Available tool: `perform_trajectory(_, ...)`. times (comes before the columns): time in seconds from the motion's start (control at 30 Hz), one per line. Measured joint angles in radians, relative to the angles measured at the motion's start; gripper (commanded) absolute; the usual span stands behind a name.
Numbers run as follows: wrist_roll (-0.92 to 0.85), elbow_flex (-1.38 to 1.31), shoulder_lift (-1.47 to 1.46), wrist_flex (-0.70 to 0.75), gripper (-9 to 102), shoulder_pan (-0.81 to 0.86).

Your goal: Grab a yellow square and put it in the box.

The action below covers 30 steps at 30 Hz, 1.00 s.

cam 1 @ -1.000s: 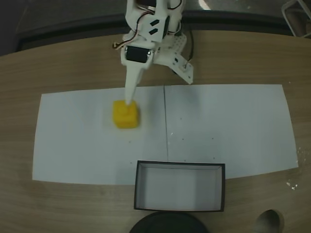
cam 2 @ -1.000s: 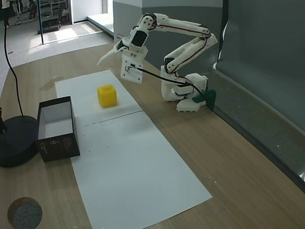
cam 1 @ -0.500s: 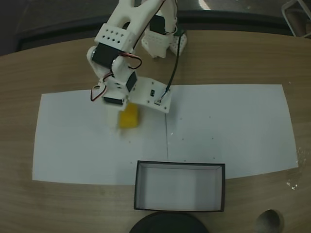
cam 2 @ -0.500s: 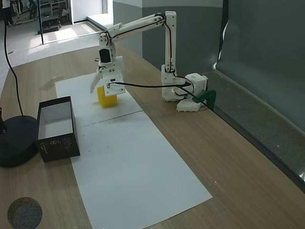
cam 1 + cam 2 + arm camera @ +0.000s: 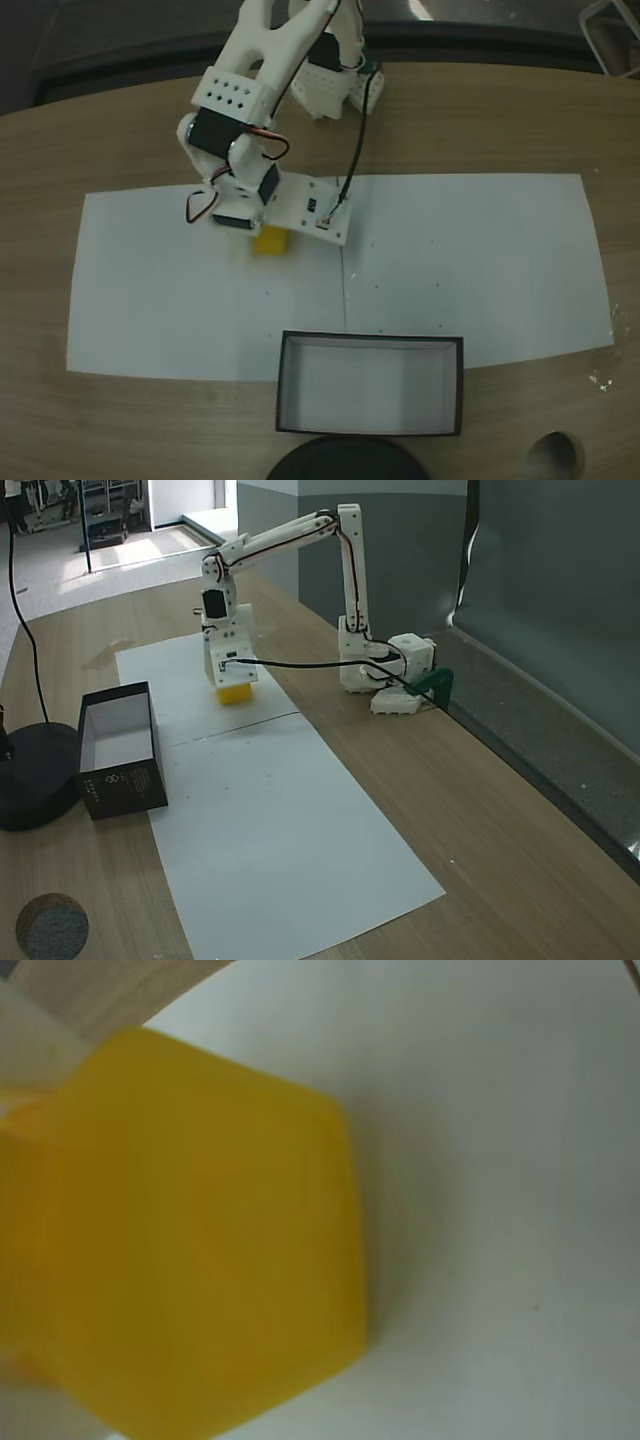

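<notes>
The yellow square (image 5: 270, 243) rests on the white paper, mostly hidden beneath my gripper (image 5: 262, 238) in a fixed view. From the side, the gripper (image 5: 232, 687) stands upright over the yellow square (image 5: 236, 694), with its jaws drawn in against the block's sides. In the wrist view the yellow square (image 5: 200, 1240) fills the left half, and a pale finger (image 5: 25, 1050) presses on its left edge. The box (image 5: 370, 384) with black walls and a white inside lies open below the block, and in the side view the box (image 5: 118, 748) sits left of it.
White paper sheets (image 5: 470, 260) cover the wooden table (image 5: 480, 810). A black round base (image 5: 30, 780) stands just beyond the box, and a round hole is cut near the table's front corner. The arm's base (image 5: 390, 675) and a black cable are behind the block.
The arm swung out and came down over the yellow square. The finger that was splayed beside the block half a second ago has drawn in against it.
</notes>
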Motion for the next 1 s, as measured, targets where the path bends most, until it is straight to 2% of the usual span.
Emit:
perform_trajectory(0.2,0.083,-0.1,0.043,0.046,11,-0.121)
perform_trajectory(0.37,0.164,-0.307,0.239,0.183,11,-0.318)
perform_trajectory(0.53,0.195,-0.482,0.388,0.198,11,-0.486)
perform_trajectory(0.7,0.225,-0.517,0.362,0.06,11,-0.555)
perform_trajectory(0.87,0.229,-0.525,0.179,-0.092,11,-0.549)
perform_trajectory(1.0,0.229,-0.541,0.003,-0.156,11,-0.525)
